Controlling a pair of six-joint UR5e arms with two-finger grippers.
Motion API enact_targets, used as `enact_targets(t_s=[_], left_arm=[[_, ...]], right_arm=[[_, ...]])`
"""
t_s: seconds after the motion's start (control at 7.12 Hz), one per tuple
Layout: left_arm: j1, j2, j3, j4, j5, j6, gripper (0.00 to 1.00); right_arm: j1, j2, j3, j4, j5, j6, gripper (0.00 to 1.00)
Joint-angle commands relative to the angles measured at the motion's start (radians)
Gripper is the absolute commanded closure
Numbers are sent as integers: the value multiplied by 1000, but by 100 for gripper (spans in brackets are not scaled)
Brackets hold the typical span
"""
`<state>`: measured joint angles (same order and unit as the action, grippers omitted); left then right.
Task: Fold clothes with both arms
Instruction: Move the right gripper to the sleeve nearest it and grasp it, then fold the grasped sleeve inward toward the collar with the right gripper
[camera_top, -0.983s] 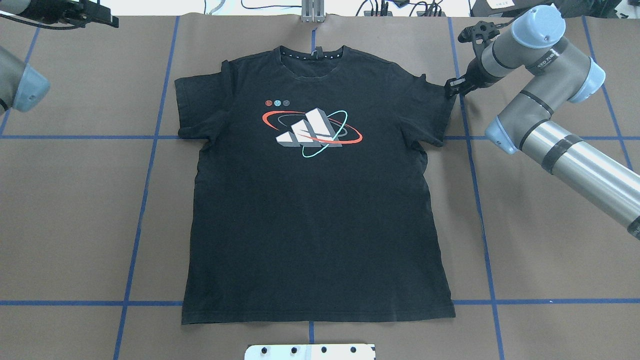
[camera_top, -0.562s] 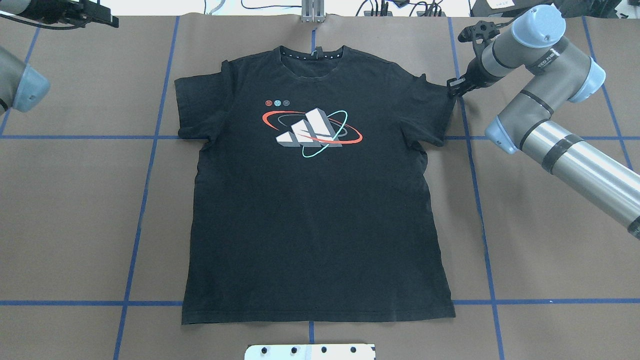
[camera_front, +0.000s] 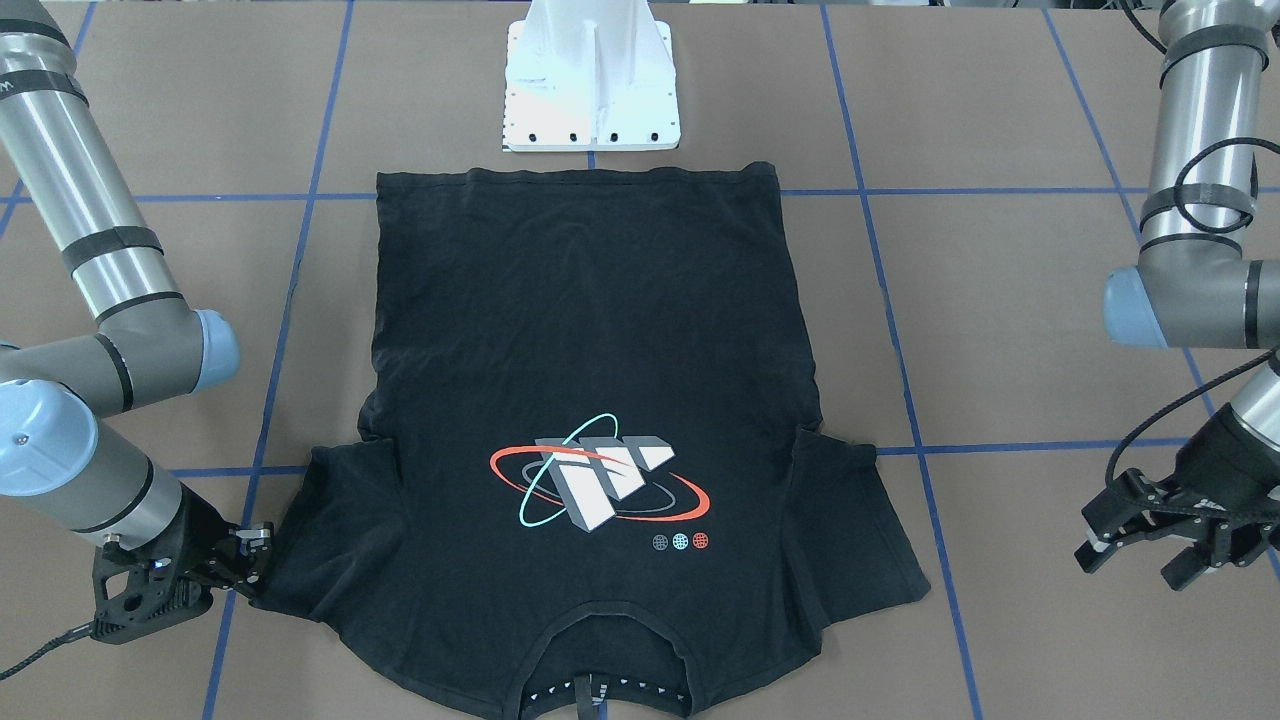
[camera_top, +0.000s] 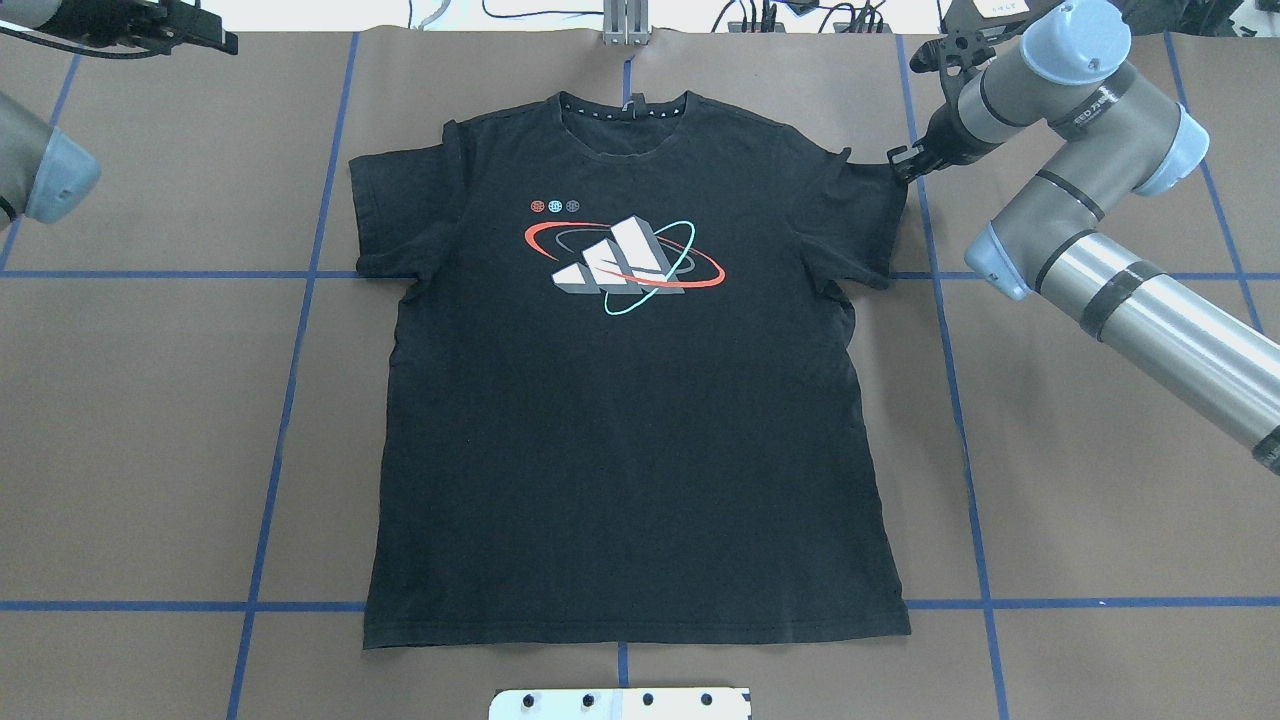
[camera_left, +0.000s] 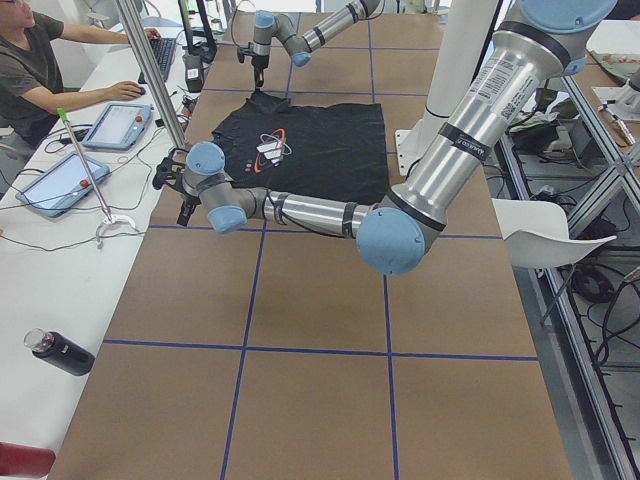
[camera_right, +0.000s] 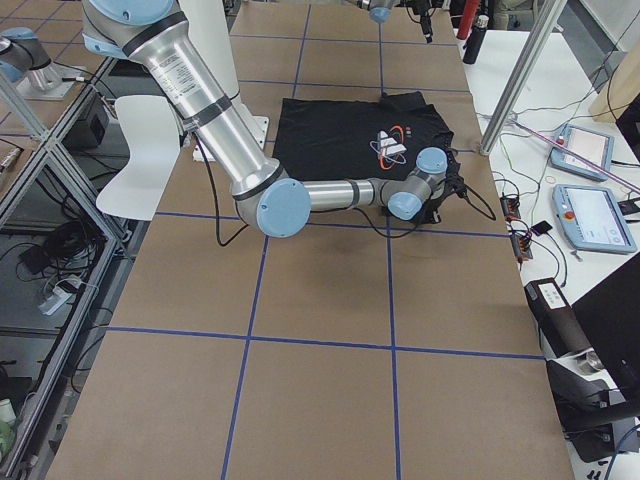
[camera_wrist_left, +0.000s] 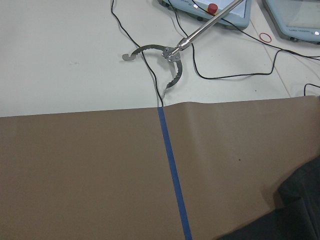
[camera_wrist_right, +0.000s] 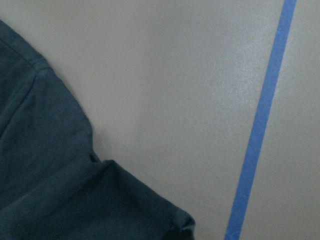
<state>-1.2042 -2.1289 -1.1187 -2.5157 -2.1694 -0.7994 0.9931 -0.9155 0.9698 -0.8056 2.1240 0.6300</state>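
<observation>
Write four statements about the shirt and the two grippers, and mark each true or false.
1. The T-shirt lies spread flat with its logo facing up. True.
2. The collar points toward the white pedestal base. False: the hem is nearest the base, and the collar is on the far side.
3. The right gripper is at the tip of a sleeve. True.
4. The left gripper is clamped on the other sleeve. False: it is open and apart from the shirt, over bare table.
</observation>
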Motion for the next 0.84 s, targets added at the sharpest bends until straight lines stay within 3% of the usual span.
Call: enact_targets(t_s=[0.0, 0.42, 0.7], left_arm=[[-2, 0, -1, 0, -1, -1, 0], [-3, 3, -1, 0, -4, -1, 0], [-3, 3, -1, 0, -4, 0, 0]], right_arm=[[25, -6, 99, -3, 112, 34, 100], [-52, -11, 259, -4, 131, 259, 100], [-149, 39, 253, -10, -49, 333, 100]])
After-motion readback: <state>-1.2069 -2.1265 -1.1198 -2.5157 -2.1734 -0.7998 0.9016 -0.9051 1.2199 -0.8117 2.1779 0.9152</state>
